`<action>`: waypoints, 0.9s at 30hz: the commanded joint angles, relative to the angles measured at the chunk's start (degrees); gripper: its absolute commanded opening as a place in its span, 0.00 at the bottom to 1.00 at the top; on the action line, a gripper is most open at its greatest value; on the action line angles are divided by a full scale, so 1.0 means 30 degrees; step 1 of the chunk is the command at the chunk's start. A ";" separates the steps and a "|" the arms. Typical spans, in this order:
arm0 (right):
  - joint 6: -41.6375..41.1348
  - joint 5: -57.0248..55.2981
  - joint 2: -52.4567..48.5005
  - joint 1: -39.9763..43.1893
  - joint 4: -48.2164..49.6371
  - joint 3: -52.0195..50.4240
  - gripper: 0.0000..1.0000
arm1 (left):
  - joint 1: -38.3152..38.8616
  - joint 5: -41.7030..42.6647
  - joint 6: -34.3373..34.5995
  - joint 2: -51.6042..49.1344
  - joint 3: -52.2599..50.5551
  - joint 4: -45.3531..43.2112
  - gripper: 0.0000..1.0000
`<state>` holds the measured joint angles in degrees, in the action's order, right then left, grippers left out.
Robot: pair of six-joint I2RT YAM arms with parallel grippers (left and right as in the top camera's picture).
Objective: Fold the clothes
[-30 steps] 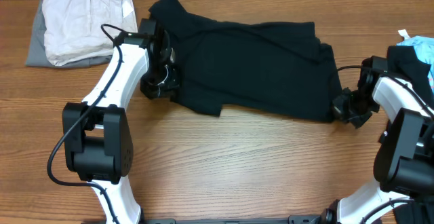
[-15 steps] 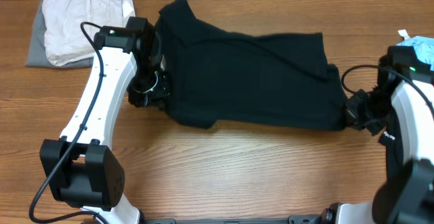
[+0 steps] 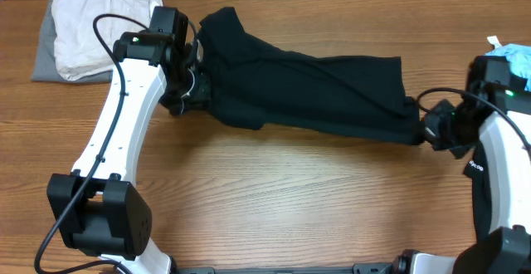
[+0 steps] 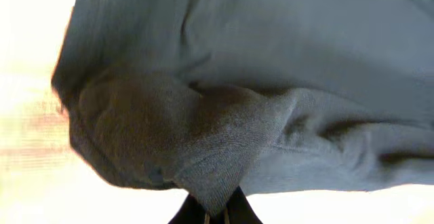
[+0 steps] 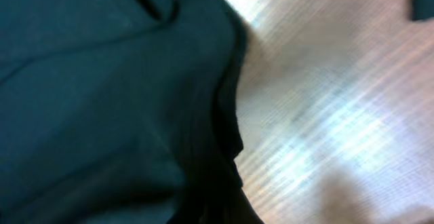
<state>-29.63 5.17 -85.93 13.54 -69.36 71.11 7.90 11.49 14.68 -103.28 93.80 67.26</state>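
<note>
- While it stretches across the table (image 3: 290, 199), the black T-shirt (image 3: 315, 87) is pinched at one end by the left gripper (image 3: 192, 98) and at the other by the right gripper (image 3: 425, 129).
- Left wrist: fabric bunches at the closed fingertips (image 4: 215, 214).
- Right wrist: shirt fills the left side; the grip itself is hidden.

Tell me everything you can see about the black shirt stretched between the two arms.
The plain black T-shirt, of soft knit-looking fabric, is bunched into a long, wrinkled band over the wooden table, slanting from upper left to lower right. The left gripper pinches its left end and the right gripper its right end, both shut on fabric. No tag shows.
</note>
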 commanded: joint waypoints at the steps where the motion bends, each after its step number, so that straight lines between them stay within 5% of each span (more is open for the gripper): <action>1: -0.0168 0.0168 -0.0576 -0.1333 0.0750 0.0423 0.04 | -0.0051 -0.0328 0.0131 -0.0576 0.0270 -0.0663 0.04; 27: -0.1209 -0.5625 -0.5697 -0.2455 0.8845 0.0408 0.04 | -0.0029 -0.1501 0.0036 -0.5377 0.0270 -0.8568 0.07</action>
<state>-32.75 -7.44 -101.84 6.11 -44.71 71.16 7.90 8.71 14.68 -117.40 93.80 43.55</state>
